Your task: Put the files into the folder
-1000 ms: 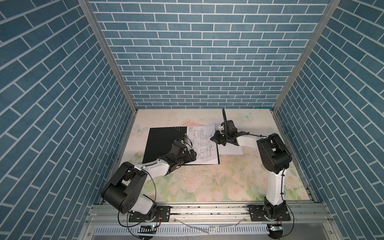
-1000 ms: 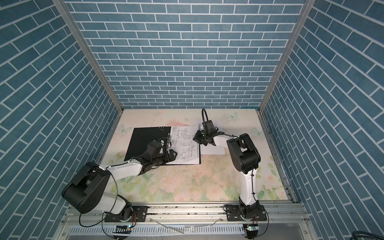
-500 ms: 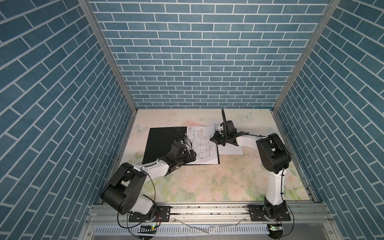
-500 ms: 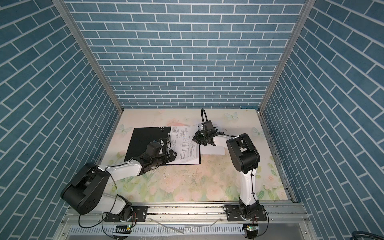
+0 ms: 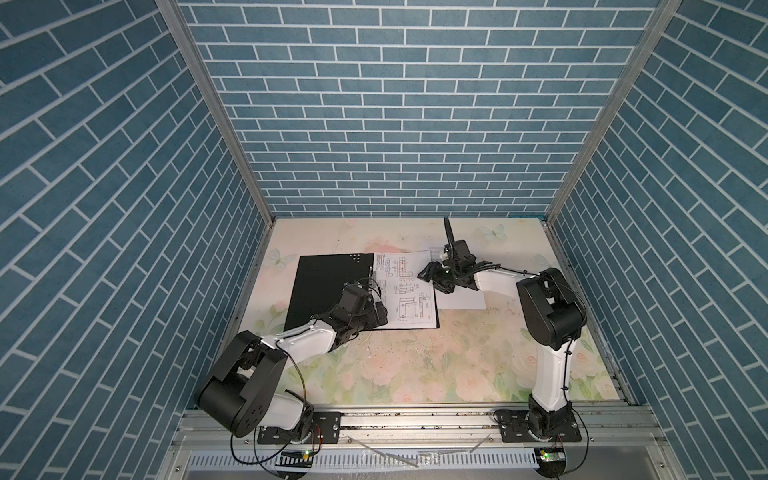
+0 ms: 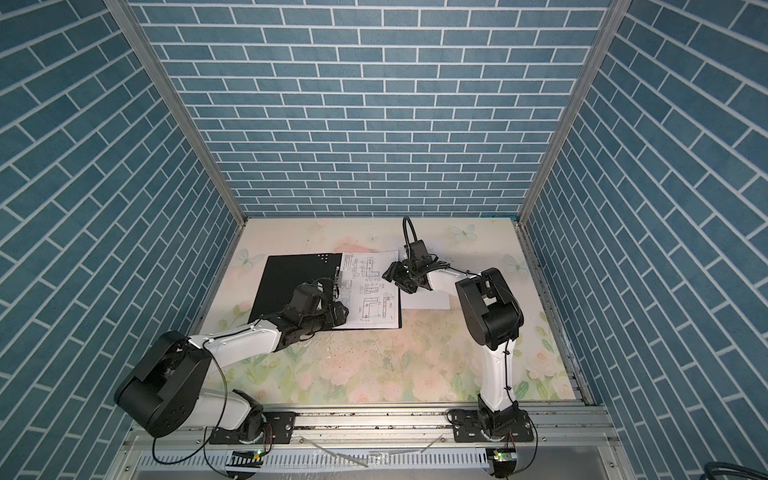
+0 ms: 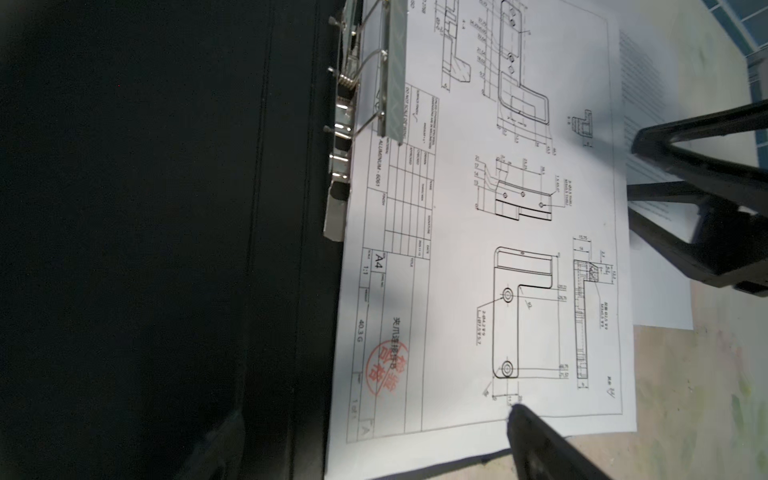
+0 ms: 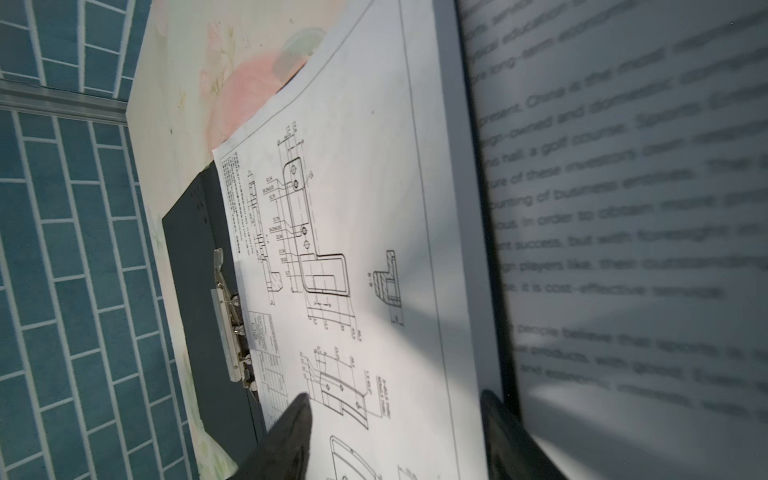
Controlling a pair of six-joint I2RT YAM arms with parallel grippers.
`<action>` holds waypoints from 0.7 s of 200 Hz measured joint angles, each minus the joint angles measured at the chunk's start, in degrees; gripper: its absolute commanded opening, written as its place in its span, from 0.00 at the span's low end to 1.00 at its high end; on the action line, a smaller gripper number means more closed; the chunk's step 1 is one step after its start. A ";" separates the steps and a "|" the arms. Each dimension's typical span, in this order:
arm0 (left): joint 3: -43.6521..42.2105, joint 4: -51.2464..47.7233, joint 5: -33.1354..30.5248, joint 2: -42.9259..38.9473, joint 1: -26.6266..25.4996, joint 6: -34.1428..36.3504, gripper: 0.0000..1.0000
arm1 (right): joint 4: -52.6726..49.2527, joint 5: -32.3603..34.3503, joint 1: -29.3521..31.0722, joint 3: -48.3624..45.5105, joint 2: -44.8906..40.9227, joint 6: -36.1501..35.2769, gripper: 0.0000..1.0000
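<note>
- On the floral table (image 5: 415, 365), the folder (image 5: 324, 286) (image 6: 291, 282) is lying open and flat, its matte black inside facing up in both top views.
- A drawing sheet (image 5: 409, 299) (image 6: 374, 295), one of the files, is lying on the folder's right half, slightly askew, with its far corner poking out past the folder's far edge.
- The sheet's inner edge is sitting under the metal clip (image 7: 392, 70) (image 8: 226, 328) by the folder's spine; whether the clip is pressing down on it cannot be told.
- A text sheet (image 5: 461, 301) (image 6: 428, 301) is lying on the table just beside the folder's right edge, outside the folder.
- The left gripper (image 5: 380, 313) (image 6: 341, 311) is hovering low over the folder's near edge, close to the spine, with its jaws standing wide apart and nothing between them; one finger (image 7: 540, 449) is showing over the drawing sheet's near edge.
- The right gripper (image 5: 428, 274) (image 6: 392, 272) is hanging over the folder's right edge, jaws apart and gripping nothing.
- One finger (image 8: 291, 440) is showing over the drawing sheet and the other finger (image 8: 511, 436) by the folder's right edge next to the text sheet; whether either is touching paper cannot be told.
</note>
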 measured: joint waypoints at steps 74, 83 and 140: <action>7.78 -7.41 -4.44 -1.31 -0.57 3.41 1.00 | -9.29 10.05 -3.76 0.44 -4.42 -10.25 0.74; 8.94 -7.69 -4.66 -1.31 -0.74 3.76 1.00 | -10.36 11.15 -4.00 1.01 -4.42 -11.63 0.73; 15.82 -10.64 -5.86 0.15 -1.09 7.21 1.00 | -17.55 20.28 -4.09 11.37 -0.92 -19.15 0.73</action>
